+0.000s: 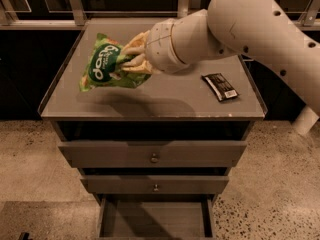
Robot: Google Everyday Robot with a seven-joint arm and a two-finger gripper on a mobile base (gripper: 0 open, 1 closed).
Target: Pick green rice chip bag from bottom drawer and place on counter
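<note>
Arm (250, 19) bent left; gripper (128, 59) w/ bag (100, 65) over counter (175, 96)

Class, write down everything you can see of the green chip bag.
The green chip bag is crinkly and bright green, with white lettering on a dark-green oval. The gripper clamps its right end, holding it tilted above the left part of the counter, apparently clear of the surface, its shadow below.
</note>
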